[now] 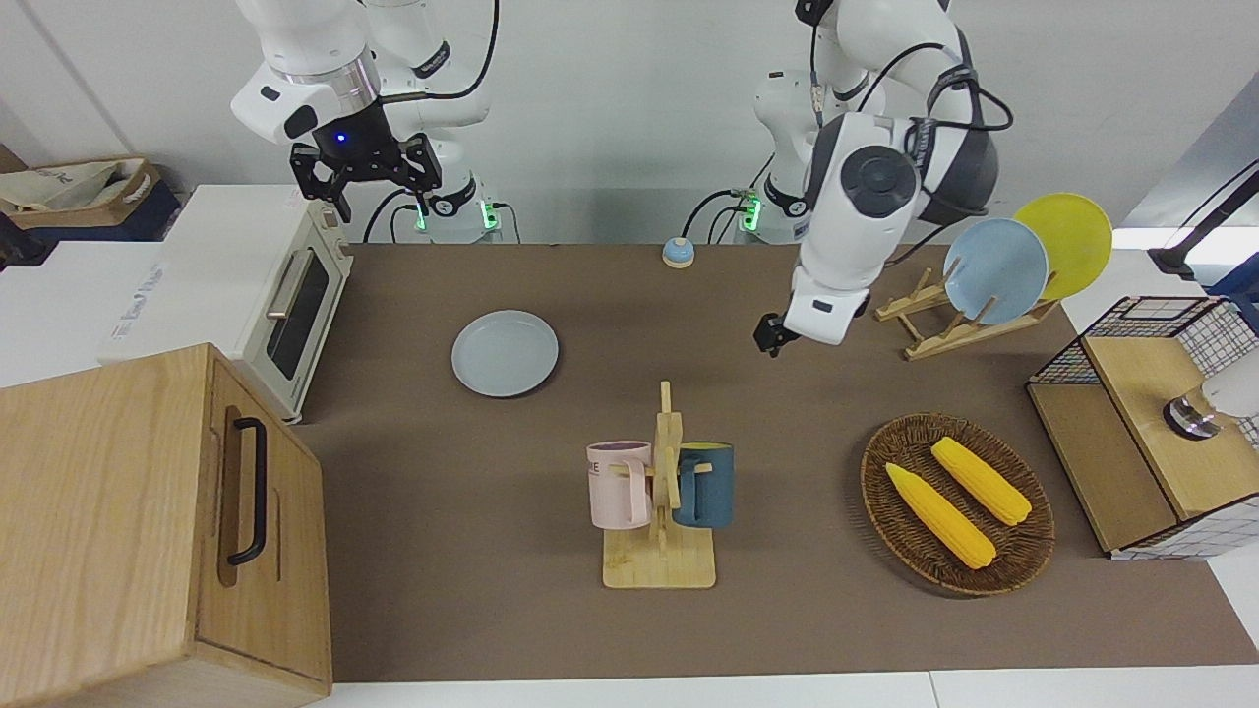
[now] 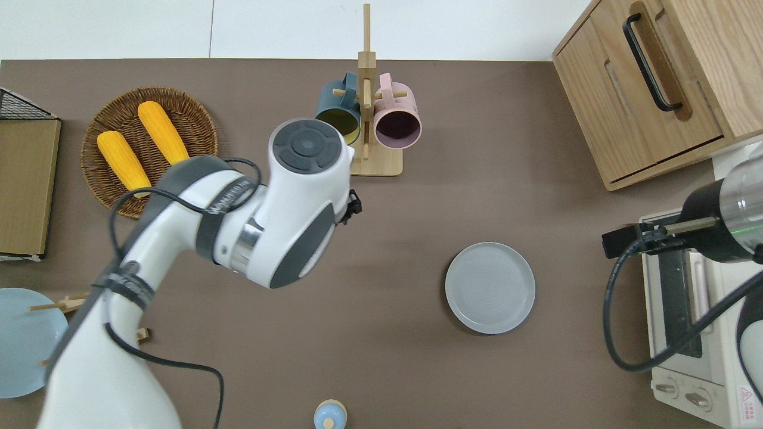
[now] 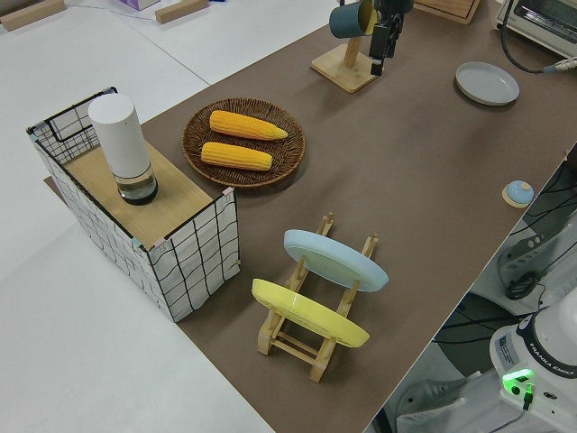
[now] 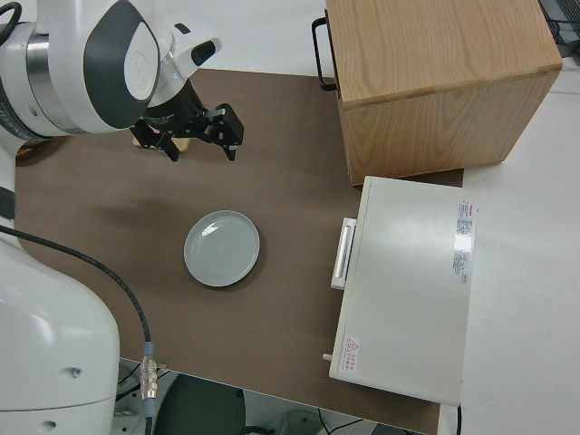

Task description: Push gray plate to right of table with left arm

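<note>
Overhead view: gray plate [image 2: 490, 288] flat on table [image 2: 387, 333], bare brown surface all round, toaster oven [image 2: 685, 333] toward right arm's end. Left gripper [image 2: 355, 206] hovers beside mug rack [image 2: 369, 113], well apart from plate; fingers wide open. Right arm parked.

The front camera faces the robots across the table [image 1: 511, 600], arms at twelve o'clock. The overhead camera looks straight down, arms entering from six. Both share the gray plate [image 1: 505, 353] and mug rack [image 2: 374, 119].

Pale gray plate [image 2: 490, 288], round, low-rimmed, flat on brown table [image 2: 381, 357], toward right arm's end
</note>
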